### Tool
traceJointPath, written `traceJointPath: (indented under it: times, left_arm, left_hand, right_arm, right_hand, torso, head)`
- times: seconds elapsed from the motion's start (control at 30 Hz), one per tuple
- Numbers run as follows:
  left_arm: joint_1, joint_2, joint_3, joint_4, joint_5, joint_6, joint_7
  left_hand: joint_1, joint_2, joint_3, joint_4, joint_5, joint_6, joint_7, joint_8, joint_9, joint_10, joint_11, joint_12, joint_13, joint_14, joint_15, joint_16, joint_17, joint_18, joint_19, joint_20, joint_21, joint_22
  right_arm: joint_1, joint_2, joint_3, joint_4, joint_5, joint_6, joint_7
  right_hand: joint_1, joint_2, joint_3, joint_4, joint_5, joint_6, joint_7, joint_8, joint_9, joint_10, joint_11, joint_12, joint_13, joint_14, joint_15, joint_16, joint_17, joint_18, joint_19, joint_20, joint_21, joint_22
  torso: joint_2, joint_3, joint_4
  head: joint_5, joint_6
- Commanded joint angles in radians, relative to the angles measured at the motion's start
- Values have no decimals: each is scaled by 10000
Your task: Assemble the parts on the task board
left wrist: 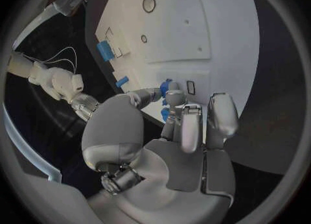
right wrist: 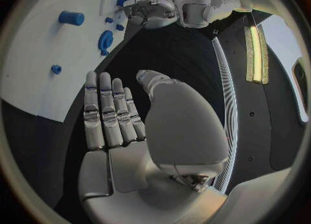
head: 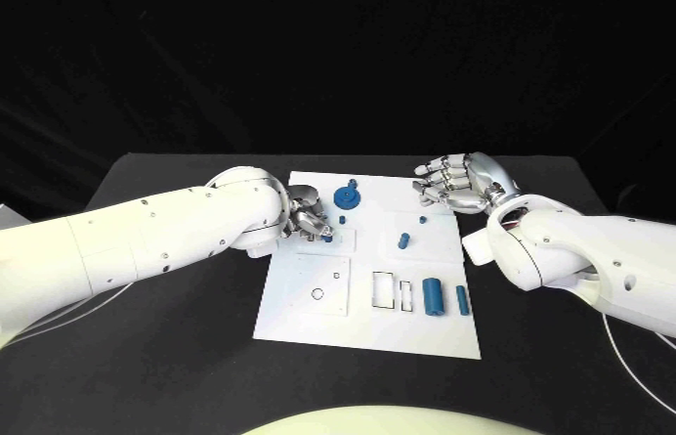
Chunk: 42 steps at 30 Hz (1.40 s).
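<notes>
The task board [head: 369, 323] lies flat on the black worktop [head: 169, 327], between the two hands. The left hand [head: 310, 215] sits low over the board's far-left part, fingers curled inward around a small blue part [left wrist: 166, 86]; the left wrist view suggests a pinch between thumb and fingertips [left wrist: 173, 98], though contact is partly hidden, so the hold is judged probable, not certain. The right hand [head: 458, 183] hovers just off the board's far-right corner, fingers straight, side by side and holding nothing.

Other parts: a round blue knob [head: 347, 198] stands just beyond the left hand; a small blue peg [head: 404, 240] stands between the hands; two blue cylinders [head: 433, 298] lie well toward the robot from both hands.

Handling judgement: the parts look like small, rigid moulded plastic, light and smooth. They should tolerate a firm grip without damage but could slip or twist in metal fingertips. Best held across opposite side faces; the cylinders taken at mid-length, across their width.

View comparison: the head view gives the full board layout and both hands' stations but hides the left fingertips under the hand. The left wrist view exposes the fingertips at the blue part and the nearby board recesses. The right wrist view confirms the bare right palm and shows the knob and the left hand across the board.
</notes>
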State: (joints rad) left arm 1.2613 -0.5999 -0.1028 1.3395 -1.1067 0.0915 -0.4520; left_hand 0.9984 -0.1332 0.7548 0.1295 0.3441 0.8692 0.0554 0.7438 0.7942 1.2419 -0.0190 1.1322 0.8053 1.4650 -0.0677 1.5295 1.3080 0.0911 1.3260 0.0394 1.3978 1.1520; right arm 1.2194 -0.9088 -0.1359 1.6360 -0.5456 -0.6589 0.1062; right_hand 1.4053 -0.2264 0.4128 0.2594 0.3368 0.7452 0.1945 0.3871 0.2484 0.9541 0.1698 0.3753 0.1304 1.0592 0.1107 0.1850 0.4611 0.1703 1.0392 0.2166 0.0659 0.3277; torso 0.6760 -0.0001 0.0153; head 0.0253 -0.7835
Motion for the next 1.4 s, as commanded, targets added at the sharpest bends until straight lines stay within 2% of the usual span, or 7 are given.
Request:
traceJointPath:
  times: [0.03,0.3,0.87,1.17,1.4]
  left_arm:
    - [-20,44,-10,40,-276,573,-106]
    - [-20,122,-8,26,-464,727,-339]
    - [-12,329,-3,-139,-349,772,-463]
    - [-4,404,-1,-287,-169,814,-548]
    - [6,447,0,-392,-70,932,-673]
  left_hand:
    - [30,38,2128,-2179,65,88,-5,65,3,60,-10,39,22,822,-81,69,1808,-57,78,-13,65,13]
    - [-6,-26,2135,-2197,336,168,-29,59,-52,179,-35,93,137,820,-105,61,1789,-88,174,-41,132,163]
    - [-90,-63,2095,-2164,590,245,-53,72,-92,329,-57,201,332,827,-125,65,1801,-106,236,-63,173,255]
    - [-338,18,1792,-1911,516,316,-113,109,-126,477,-95,289,492,837,-149,75,1830,-107,237,-85,156,253]
    - [-555,-58,1199,-1665,360,215,-147,98,-163,400,-107,168,362,814,-162,37,1753,-109,234,-98,117,241]
  right_arm:
    - [1,-1,3,8,-60,156,109]
    - [1,-9,3,18,-60,157,109]
    - [2,3,3,23,-60,184,89]
    - [2,2,3,23,-60,191,78]
    - [2,5,3,19,-60,210,71]
  right_hand:
    - [-74,-15,2,3,64,-63,434,22,-11,33,-1,-59,-15,-5,69,-56,-15,127,-8,63,-22,-8]
    - [-90,-13,-2,9,76,-62,434,22,-15,33,0,-58,-28,-3,70,-65,-18,127,-8,65,-22,-32]
    - [-90,-13,-2,9,76,-62,434,22,-15,33,0,-58,-28,-3,70,-65,-18,127,-8,65,-22,-32]
    - [-90,-13,-2,9,76,-62,434,22,-15,33,0,-58,-28,-3,70,-65,-18,127,-8,65,-22,-32]
    - [-109,-16,-8,14,88,-62,434,22,-21,32,0,-56,-46,1,71,-77,-23,128,-7,68,-20,-67]
  torso:
    - [4,3,0]
    - [5,10,-6]
    - [2,13,-4]
    - [4,5,6]
    - [-1,10,1]
  head:
    - [-4,-18]
    - [-3,-21]
    - [-23,-15]
    - [-41,-19]
    - [-40,-34]
